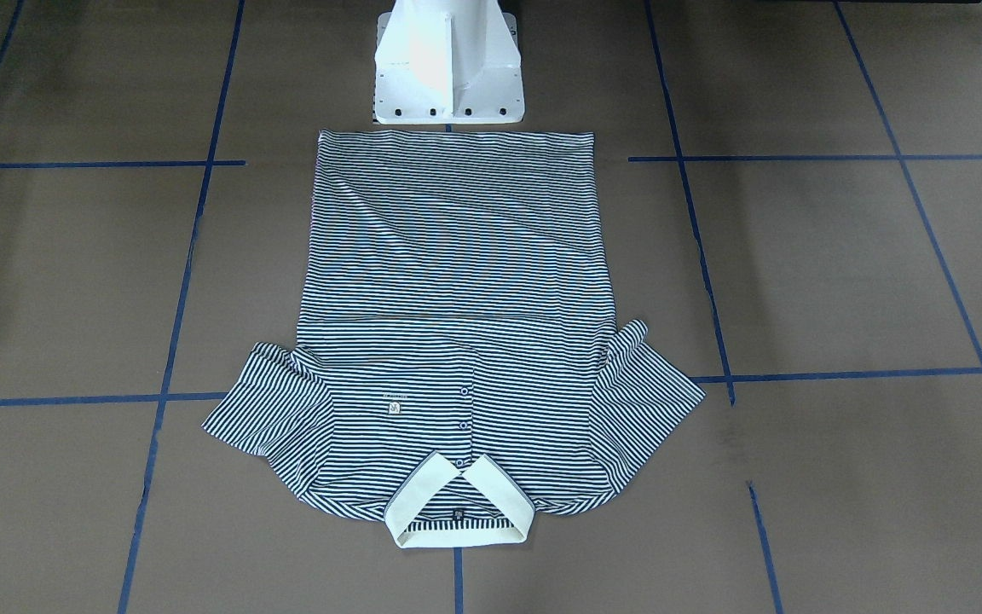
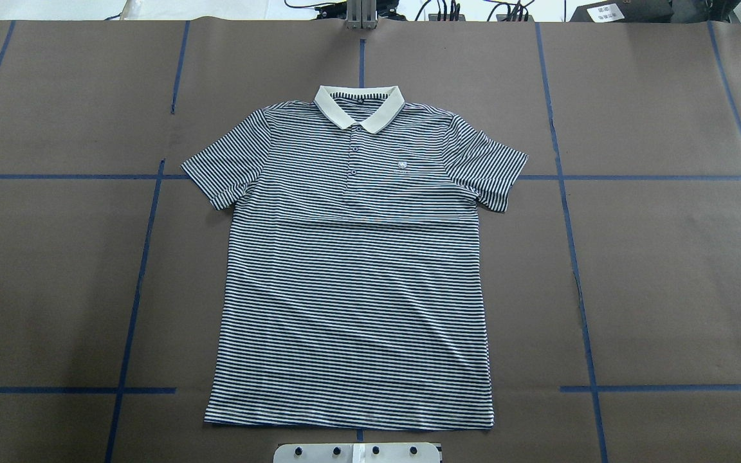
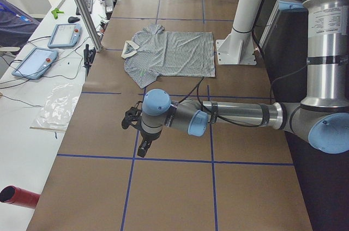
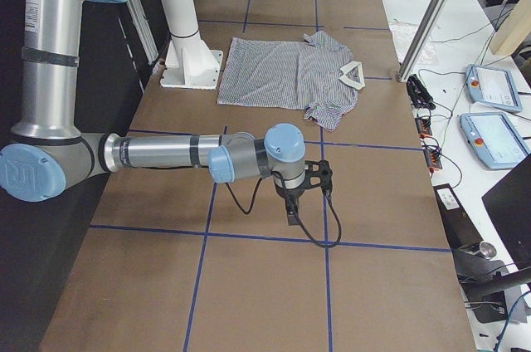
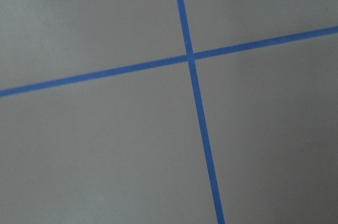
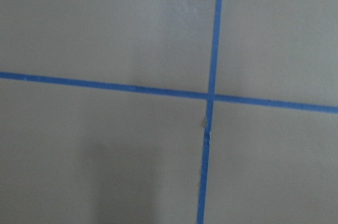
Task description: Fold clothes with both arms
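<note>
Straight out from the white pedestal [image 1: 448, 68] I see the striped shirt [image 2: 351, 276] lying flat and face up, its hem nearest the pedestal and its collar [image 2: 359, 112] farthest. The left gripper [image 3: 143, 146] and right gripper [image 4: 292, 212] hang over the table [image 2: 666, 289], well out to either side of the pedestal. I cannot tell how their fingers stand.

the counter [image 2: 666, 270] is covered in brown paper and marked into large squares by blue tape lines [image 2: 666, 177]. a striped polo shirt [image 2: 351, 289] lies flat on it near the middle, front side up and spread out, with both short sleeves angled out to the sides. its cream collar [image 2: 359, 110] points toward the edge far from the robot. its straight hem lies just beside the white pedestal base [image 1: 448, 77], which stands on the counter at the robot's side.
</note>
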You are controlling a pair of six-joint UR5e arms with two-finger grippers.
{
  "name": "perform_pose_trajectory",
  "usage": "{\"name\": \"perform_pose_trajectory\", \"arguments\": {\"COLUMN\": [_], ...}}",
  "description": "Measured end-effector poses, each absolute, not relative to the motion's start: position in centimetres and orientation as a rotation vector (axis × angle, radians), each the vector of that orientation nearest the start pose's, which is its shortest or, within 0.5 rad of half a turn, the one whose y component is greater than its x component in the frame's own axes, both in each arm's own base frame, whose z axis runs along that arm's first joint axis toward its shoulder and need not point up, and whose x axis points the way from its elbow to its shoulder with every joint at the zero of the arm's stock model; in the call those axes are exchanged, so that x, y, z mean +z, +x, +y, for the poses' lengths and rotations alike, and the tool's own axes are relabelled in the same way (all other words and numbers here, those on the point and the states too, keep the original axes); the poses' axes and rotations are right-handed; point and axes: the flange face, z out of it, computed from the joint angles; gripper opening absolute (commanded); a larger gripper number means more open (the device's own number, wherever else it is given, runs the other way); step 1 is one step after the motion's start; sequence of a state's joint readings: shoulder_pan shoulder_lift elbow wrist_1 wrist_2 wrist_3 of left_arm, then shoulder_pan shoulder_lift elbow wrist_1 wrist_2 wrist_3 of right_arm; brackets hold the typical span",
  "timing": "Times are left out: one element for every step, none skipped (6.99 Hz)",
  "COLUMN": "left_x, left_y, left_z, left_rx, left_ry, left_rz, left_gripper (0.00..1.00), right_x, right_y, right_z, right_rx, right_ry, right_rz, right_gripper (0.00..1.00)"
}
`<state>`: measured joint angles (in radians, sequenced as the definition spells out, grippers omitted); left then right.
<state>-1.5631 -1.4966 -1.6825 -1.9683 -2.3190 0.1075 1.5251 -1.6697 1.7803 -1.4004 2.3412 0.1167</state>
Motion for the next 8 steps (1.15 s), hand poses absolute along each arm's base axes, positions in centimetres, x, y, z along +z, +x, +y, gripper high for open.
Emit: {"name": "perform_pose_trajectory", "arguments": {"left_x": [57.3, 55.9, 55.2, 54.6, 54.1, 53.8, 53.7, 53.6], "left_y": [-6.2, -6.1, -5.9, -5.3, -4.4, -3.7, -3.2, -2.9], "left_z": [-50.0, -51.7, -53.4, -54.6, -55.1, -55.3, -55.4, -55.4], "left_rx": [0.327, 0.364, 0.380, 0.389, 0.403, 0.419, 0.432, 0.441], "left_ry": [0.607, 0.713, 0.761, 0.780, 0.789, 0.798, 0.806, 0.813], "left_rz": [0.696, 0.684, 0.685, 0.692, 0.699, 0.705, 0.709, 0.710], "left_gripper": [1.00, 1.00, 1.00, 1.00, 1.00, 1.00, 1.00, 1.00], "right_x": [56.8, 56.4, 56.9, 56.7, 55.3, 52.7, 49.4, 45.8], "right_y": [4.2, 4.1, 4.1, 3.4, 1.0, -3.4, -8.8, -15.2], "right_z": [-48.0, -49.0, -49.7, -50.8, -52.3, -54.3, -56.2, -57.6], "right_rx": [-0.062, -0.086, -0.100, -0.107, -0.105, -0.077, -0.025, 0.034], "right_ry": [0.256, 0.318, 0.376, 0.427, 0.445, 0.426, 0.401, 0.389], "right_rz": [-0.788, -0.792, -0.798, -0.810, -0.837, -0.871, -0.895, -0.901], "right_gripper": [1.00, 1.00, 1.00, 1.00, 1.00, 1.00, 1.00, 0.96]}}
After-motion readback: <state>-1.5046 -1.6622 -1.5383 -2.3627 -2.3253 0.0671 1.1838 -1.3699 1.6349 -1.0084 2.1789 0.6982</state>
